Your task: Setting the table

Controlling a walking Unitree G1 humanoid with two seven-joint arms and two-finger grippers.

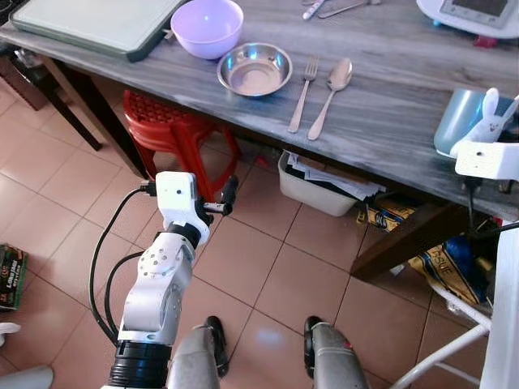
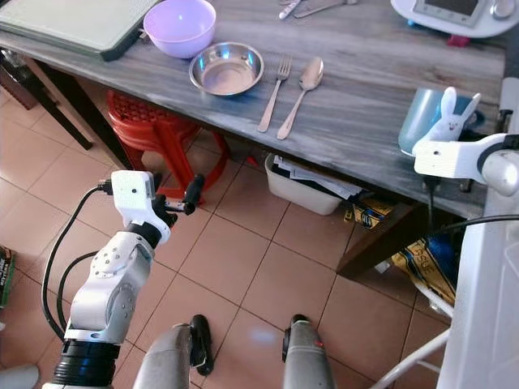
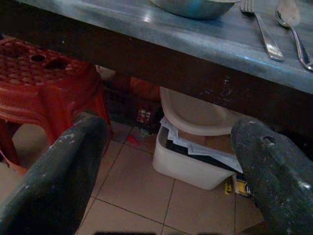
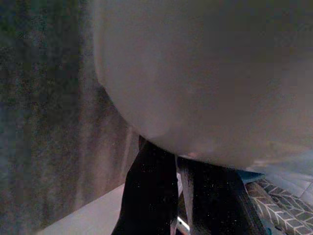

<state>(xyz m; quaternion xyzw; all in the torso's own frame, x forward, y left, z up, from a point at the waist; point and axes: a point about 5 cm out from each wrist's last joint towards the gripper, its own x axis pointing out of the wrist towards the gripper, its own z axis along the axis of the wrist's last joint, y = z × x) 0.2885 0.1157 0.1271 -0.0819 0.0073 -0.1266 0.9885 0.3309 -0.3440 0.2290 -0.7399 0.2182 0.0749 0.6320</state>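
Left claw [image 1: 227, 197] spread, held about level with the counter [image 1: 381, 113] top, just off its front edge. On the counter: purple bowl [image 1: 207, 26], steel bowl [image 1: 255, 69], fork [image 1: 303, 93], spoon [image 1: 331, 95], side by side. Right claw at blue cup [image 1: 461, 120] near the counter's right edge; fingers' state cannot be told.

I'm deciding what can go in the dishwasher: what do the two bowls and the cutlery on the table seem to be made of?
Small bowl: looks like stainless steel, silvery with a mirror-like sheen and reflections inside.
Lilac bowl: probably plastic, an even matte pastel with only a soft highlight, though glazed ceramic can't be ruled out.
Fork and spoon: metal, likely steel, grey and shiny.
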